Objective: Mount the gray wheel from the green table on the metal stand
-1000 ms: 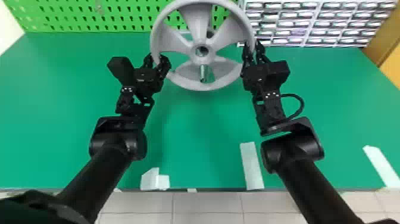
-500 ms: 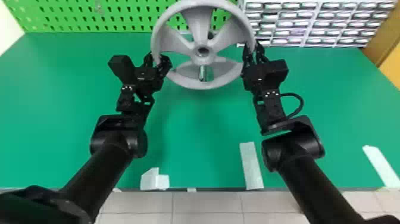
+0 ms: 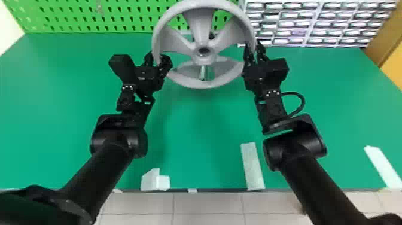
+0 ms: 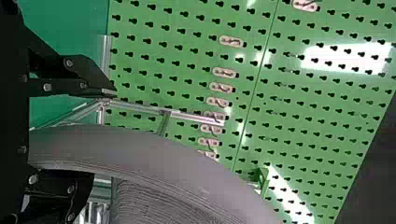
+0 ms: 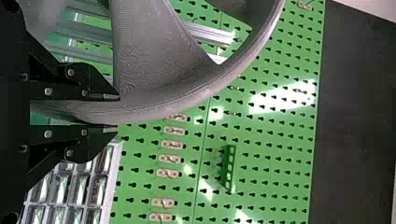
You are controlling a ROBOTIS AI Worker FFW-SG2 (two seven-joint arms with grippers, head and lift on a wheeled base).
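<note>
The gray wheel (image 3: 199, 76) is held up over the green table (image 3: 197, 119), tilted, between both grippers. My left gripper (image 3: 156, 61) is around its left rim. In the left wrist view, that gripper (image 4: 105, 135) is open, with the wheel rim (image 4: 140, 149) between its spread fingers and a gap on one side. On the right rim, my right gripper (image 3: 253, 56) is shut; in the right wrist view this gripper (image 5: 116, 111) pinches the wheel (image 5: 187, 100). Silver bars of the metal stand (image 4: 135, 108) appear beyond the wheel, largely covered by it. A silver cylinder (image 3: 206, 72) shows below the hub.
Behind the wheel rises a green pegboard (image 3: 89, 18). Racks of small drawers (image 3: 314, 24) stand at the back right. White tape pieces (image 3: 252, 166) lie along the table's near edge. In the right wrist view, a green bracket (image 5: 229, 168) is on the pegboard.
The wheel's lower edge has shifted very slightly toward the back of the table. Both grippers keep nearly the same places at the rim.
</note>
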